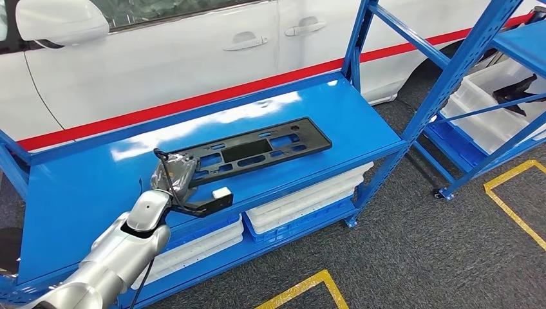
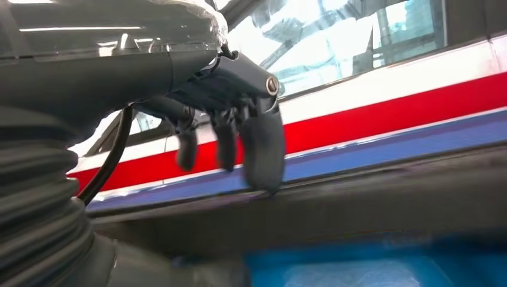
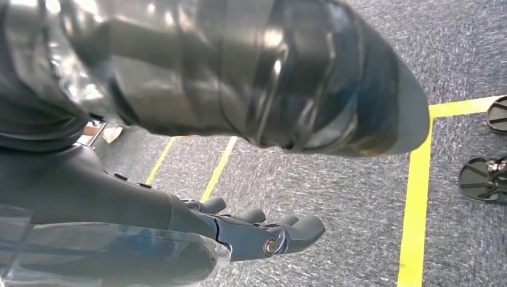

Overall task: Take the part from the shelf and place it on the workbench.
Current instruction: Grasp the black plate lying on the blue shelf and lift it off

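The left hand hovers empty, fingers apart, over the part's near end on the shelf.

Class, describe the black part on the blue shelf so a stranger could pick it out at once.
Find the blue shelf beside the white car. On its top deck lies the black part, a long flat frame with cut-out windows, the deck's one loose item, by the left hand.

Bare shelf top beside part

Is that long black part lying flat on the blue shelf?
Yes. The black part lies flat on the blue shelf; the left hand is at its end.
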Controlling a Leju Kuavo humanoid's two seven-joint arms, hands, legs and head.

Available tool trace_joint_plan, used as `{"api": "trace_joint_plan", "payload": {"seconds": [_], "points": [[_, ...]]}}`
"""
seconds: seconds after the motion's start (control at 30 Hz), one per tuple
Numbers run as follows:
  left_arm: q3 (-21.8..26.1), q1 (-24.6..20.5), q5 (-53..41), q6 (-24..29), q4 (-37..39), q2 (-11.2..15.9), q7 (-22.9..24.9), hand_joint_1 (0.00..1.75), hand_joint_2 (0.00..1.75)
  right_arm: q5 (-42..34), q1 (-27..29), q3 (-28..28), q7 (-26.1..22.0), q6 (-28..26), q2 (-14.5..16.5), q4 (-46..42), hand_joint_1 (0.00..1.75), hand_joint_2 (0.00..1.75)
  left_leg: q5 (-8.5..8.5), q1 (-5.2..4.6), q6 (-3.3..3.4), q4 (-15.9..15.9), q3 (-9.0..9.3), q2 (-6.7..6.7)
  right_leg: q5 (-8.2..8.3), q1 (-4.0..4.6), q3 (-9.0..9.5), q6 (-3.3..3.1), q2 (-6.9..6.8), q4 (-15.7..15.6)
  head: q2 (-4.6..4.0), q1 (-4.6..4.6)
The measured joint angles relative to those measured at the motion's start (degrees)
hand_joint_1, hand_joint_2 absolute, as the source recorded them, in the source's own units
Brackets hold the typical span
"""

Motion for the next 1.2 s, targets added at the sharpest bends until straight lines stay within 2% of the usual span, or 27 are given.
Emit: {"api": "trace_joint_plan", "payload": {"seconds": [1.2], "points": [[0.03, 1.02, 2.95, 0.93, 0.32, 0.48, -2.86, 1.75, 1.75, 0.04, -0.01, -2.93, 0.65, 0.89, -0.84, 0.00, 0.00, 0.00, 0.00, 0.00, -0.01, 0.00, 0.00, 0.00, -0.01, 0.00, -0.02, -0.01, 0.00, 0.01, 0.00, 0.00]]}}
